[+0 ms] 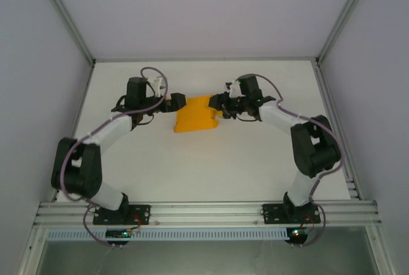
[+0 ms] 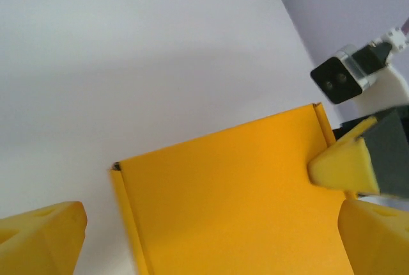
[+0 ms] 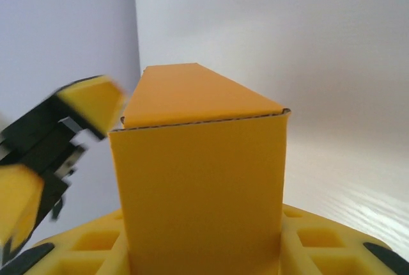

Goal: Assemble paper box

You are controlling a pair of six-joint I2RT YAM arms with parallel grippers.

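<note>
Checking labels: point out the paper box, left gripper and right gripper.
paper box (image 1: 195, 115), top view, centre of its upper face.
left gripper (image 1: 179, 102), top view, between fingertips at the box's left edge.
right gripper (image 1: 216, 103), top view, between fingertips at the box's right edge.

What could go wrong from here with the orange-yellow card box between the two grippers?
1. The orange-yellow thin-card box seems held by the right gripper alone; its thin walls may buckle under a harder squeeze.
2. The left gripper stands open at the opposite end; pushing in could twist the box out of that grip.
</note>
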